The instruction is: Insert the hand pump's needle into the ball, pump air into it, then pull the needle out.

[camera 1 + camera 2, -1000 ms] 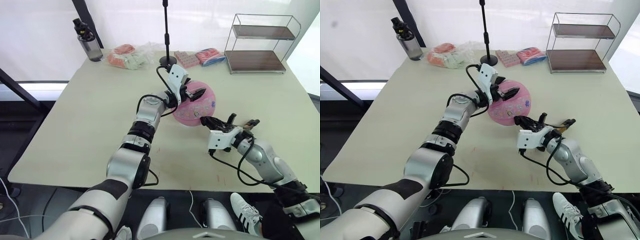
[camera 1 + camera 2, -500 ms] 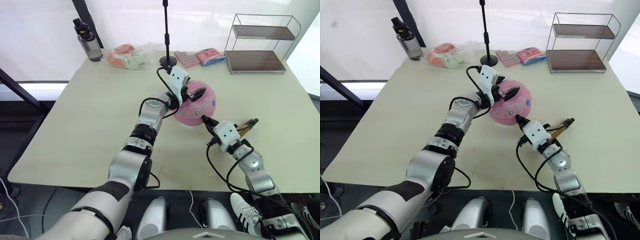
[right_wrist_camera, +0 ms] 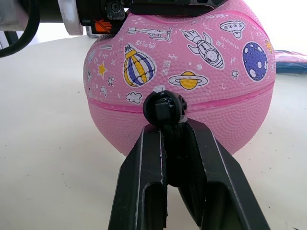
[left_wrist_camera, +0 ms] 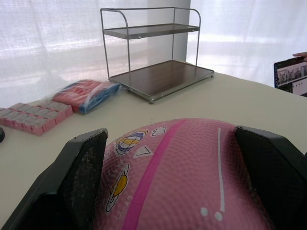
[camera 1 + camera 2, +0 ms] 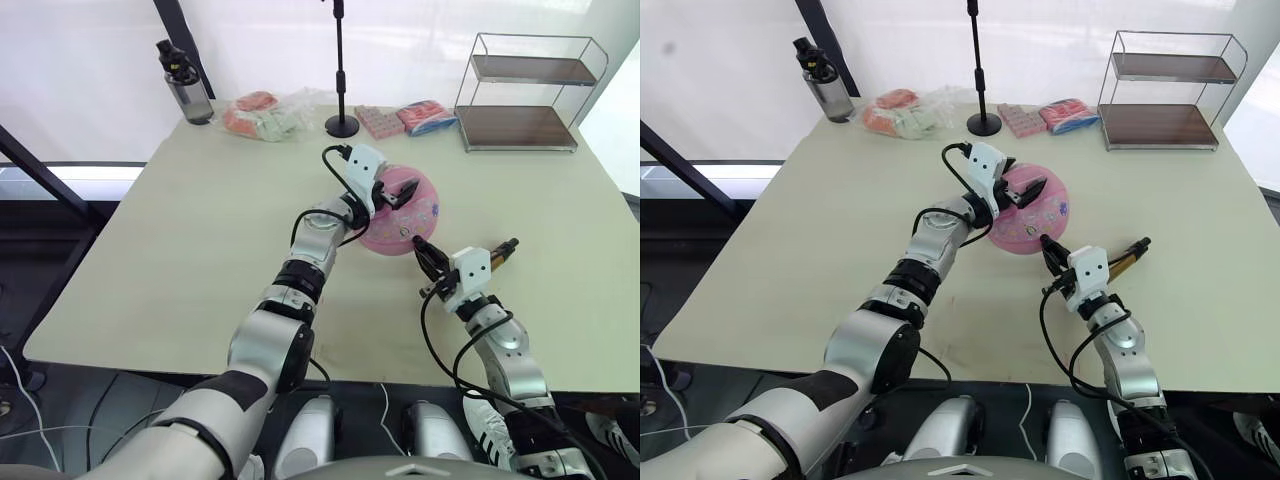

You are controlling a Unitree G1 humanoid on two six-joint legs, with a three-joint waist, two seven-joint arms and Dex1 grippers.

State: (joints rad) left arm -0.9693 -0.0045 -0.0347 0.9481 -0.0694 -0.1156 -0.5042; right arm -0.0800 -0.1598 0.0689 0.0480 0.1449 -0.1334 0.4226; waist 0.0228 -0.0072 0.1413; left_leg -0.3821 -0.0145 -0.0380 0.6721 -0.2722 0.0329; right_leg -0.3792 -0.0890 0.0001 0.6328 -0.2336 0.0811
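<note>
While I watched through the head camera, the ball (image 5: 404, 209) sat on the tabletop (image 5: 180, 250) with my left gripper (image 5: 392, 190) laid over its top, its two black fingers open against the pink rubber, so that gripper was resting on the ball and steadying it. My right gripper (image 3: 165, 143) was just in front of the ball's near side, its two fingers closed on the small black fitting of the needle (image 3: 164, 108), which met the ball right at the pink seam band between a striped balloon sticker and a ringed planet sticker; I could not see the metal pin itself, so I could not tell how far in it was. From the right gripper the thin black hose ran back beside the wrist to the hand pump (image 5: 497, 255), whose gold-bronze barrel lay on the tabletop just to the outer side of that gripper, pointing away from the ball. Beyond the left gripper, past the ball, stood a two-tier wire shelf (image 4: 153, 52), with a red and blue packet (image 4: 86, 93) and a tray of small pink blocks (image 4: 31, 115) near it. A black stand (image 5: 340, 70) and a dark bottle (image 5: 185, 85) stood farther off, along the far edge.
</note>
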